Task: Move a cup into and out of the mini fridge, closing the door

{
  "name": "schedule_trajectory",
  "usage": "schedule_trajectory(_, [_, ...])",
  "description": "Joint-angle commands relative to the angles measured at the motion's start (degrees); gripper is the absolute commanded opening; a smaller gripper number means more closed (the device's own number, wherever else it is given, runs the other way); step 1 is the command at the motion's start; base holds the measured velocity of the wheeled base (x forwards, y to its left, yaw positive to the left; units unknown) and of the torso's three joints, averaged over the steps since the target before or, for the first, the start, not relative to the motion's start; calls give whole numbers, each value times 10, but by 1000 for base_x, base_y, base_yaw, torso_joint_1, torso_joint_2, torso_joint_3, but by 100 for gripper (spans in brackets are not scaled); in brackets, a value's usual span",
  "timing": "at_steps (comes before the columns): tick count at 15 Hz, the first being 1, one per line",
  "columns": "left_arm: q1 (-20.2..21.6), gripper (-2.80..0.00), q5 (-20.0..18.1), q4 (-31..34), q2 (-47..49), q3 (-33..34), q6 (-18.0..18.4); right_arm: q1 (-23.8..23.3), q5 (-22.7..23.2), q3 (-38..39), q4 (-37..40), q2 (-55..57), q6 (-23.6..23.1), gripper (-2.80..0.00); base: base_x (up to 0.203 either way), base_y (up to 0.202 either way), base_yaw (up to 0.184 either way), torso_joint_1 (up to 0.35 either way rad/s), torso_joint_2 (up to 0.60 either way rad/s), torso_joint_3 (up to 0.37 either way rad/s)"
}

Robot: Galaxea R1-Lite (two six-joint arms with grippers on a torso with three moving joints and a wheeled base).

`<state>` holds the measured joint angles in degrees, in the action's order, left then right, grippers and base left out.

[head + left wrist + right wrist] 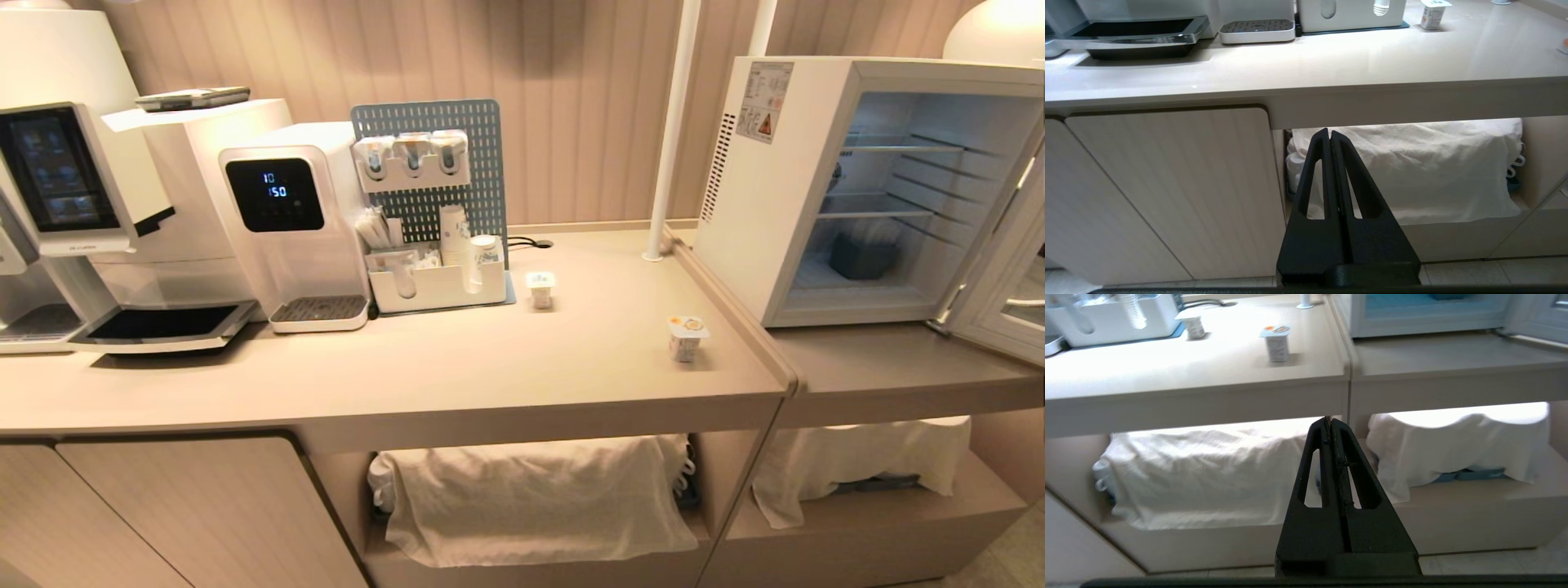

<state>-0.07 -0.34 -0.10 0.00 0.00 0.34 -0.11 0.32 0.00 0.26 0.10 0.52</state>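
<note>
Left gripper (1329, 132) and right gripper (1329, 421) hang low, level, jaws pressed together, empty.

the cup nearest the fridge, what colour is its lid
Orange and yellow print on a pale foil lid; the cup itself is white. Clearest in the right wrist view.

Head camera looks down, forward over my counter (457, 367). My wrist cameras sit low, near cabinet front, facing counter edge. All share counter; both wrist views share white cloth (1412, 171).

White cloths (531, 498) drape shelves beneath the beige counter (408, 376).
</note>
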Motion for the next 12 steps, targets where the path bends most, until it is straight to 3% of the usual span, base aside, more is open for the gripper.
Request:
schedule_trajectory(1, [-1,-280,0,0,0,0,0,-1,0,1,0,0,0,-280,73,0,-1,2,-3,2])
schedule_trajectory(5, [-1,-280,0,0,1,0,-1,-1,0,1,1,0,-3,-280,188,0,-2,6,3,2])
schedule_trajectory(7, [-1,-280,0,0,0,0,-1,-1,5,1,-2,0,-50,-280,140,0,3,13,6,5])
schedule_trajectory(12, [0,-280,0,-1,0,0,-7,-1,6,0,-2,6,-60,-280,0,0,0,0,0,0])
